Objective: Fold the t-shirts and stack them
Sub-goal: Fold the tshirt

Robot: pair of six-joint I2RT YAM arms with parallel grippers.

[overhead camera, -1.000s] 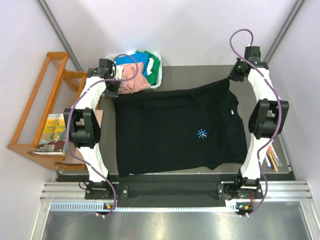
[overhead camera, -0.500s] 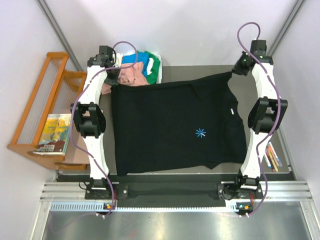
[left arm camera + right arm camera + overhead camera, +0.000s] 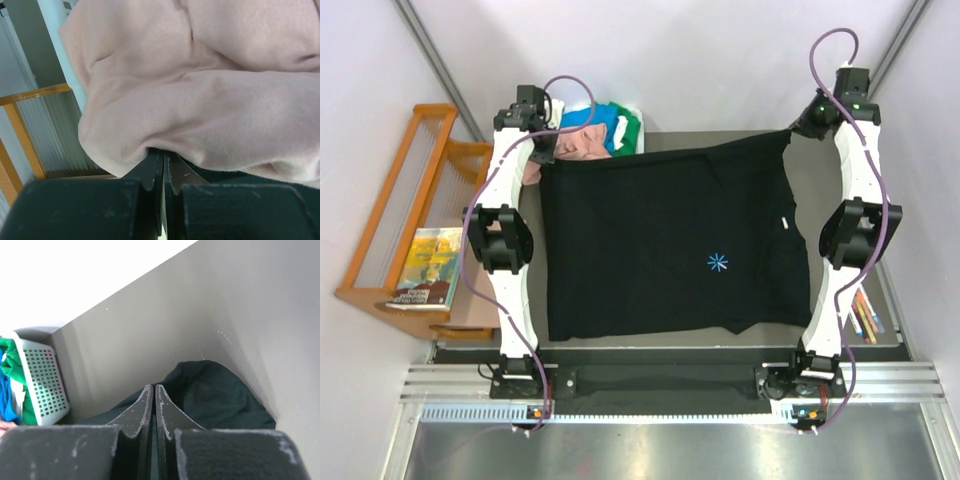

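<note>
While no readable brand is showing anywhere, the black t-shirt (image 3: pixel 670 250) is carrying one small light-blue starburst mark (image 3: pixel 718 263) on its chest and one tiny white tag (image 3: pixel 785 222) near its right edge, too small to read. One booklet (image 3: pixel 428 265) with a yellow cover is lying on the wooden rack (image 3: pixel 400 210) to the left of the table (image 3: pixel 720 142); its print is showing only as a blur. Four shirts are appearing in all. The black one is lying spread across the table, its far edge pulled taut between the two claws. The other three, a pink shirt (image 3: pixel 582 142), a blue shirt (image 3: pixel 582 117) and a green shirt (image 3: pixel 628 128), are sitting bunched in the single white bin (image 3: pixel 638 112) at the far left corner, with the pink one spilling over the near side. The left claw (image 3: pixel 542 160) is pinching the far left corner of the black t-shirt, fingers pressed together on dark cloth just under the pink folds in the wrist view. The right claw (image 3: pixel 798 128) is clamping the far right corner, fingers likewise together on the cloth. A few pencils (image 3: pixel 865 315) are lying at the right edge of the table, too small to count.
</note>
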